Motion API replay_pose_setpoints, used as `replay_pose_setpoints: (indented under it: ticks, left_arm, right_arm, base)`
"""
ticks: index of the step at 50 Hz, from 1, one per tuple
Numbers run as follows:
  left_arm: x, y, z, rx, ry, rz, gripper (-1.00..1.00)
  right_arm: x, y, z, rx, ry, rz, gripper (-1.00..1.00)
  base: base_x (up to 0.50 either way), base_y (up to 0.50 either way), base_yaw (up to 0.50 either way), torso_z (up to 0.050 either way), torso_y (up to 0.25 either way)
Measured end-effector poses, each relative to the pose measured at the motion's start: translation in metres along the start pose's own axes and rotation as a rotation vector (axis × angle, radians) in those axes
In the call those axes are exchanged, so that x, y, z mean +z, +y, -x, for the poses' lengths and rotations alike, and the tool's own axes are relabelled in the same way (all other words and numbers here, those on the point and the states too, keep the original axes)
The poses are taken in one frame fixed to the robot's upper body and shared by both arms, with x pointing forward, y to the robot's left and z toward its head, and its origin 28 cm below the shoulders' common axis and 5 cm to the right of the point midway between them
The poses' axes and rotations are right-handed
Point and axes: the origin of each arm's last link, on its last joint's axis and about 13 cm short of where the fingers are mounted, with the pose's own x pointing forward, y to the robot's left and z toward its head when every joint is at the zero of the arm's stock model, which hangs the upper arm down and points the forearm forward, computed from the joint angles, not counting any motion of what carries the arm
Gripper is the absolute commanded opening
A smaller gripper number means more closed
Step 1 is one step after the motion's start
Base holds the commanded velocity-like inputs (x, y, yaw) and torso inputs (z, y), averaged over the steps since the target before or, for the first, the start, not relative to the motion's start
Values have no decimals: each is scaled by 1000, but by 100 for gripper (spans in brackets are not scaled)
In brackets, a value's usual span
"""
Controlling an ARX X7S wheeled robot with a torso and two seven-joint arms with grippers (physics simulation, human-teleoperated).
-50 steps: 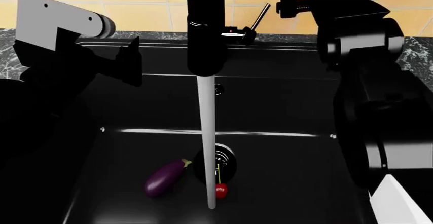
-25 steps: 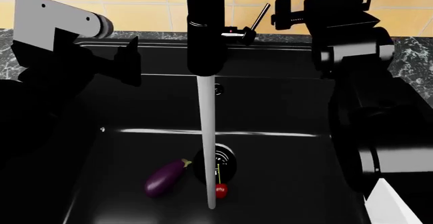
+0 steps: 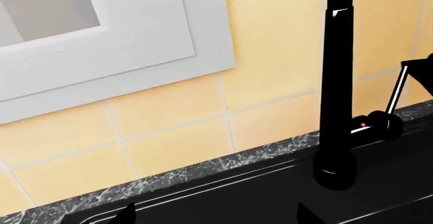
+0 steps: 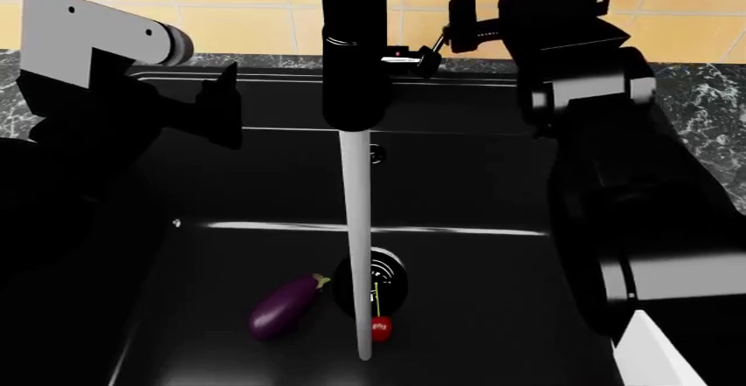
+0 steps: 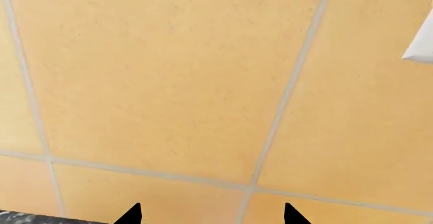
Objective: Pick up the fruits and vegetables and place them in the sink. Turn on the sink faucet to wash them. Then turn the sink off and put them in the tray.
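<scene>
Right gripper (image 4: 457,26) at the faucet lever (image 4: 439,38)
It stood open, apparently touching the lever; water ran down beside the cherry (image 4: 382,327) far below; left gripper (image 4: 222,106) open, empty.

The left arm enters the head view from the left side, bulky and dark, with a grey flat plate on its upper part. Its left gripper (image 4: 222,106) points toward the middle, and the fingertips (image 3: 125,215) stand apart with a wide gap and nothing between them — the same two dark tips show in the left wrist view.

The right arm rises on the right side as a stack of black joints, bending inward at the top. The right gripper (image 4: 466,24) is raised high and points to the left. In the right wrist view its two fingertips (image 5: 132,215) are spread — nothing between them.
</scene>
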Motion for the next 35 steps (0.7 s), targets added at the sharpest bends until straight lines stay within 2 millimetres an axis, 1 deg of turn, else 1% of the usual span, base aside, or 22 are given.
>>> replay_pose_setpoints:
  ticks: [29,35]
  left_arm:
    - [0,2,2,1,-2,2,100]
    - [0,2,2,0,-2,2,100]
  right_arm:
    - [15,18,1,106,-58,43,100]
    - [16,17,1,119,-62,66,100]
  base:
    - [0,0,0,0,0]
    - [0,0,0,0,0]
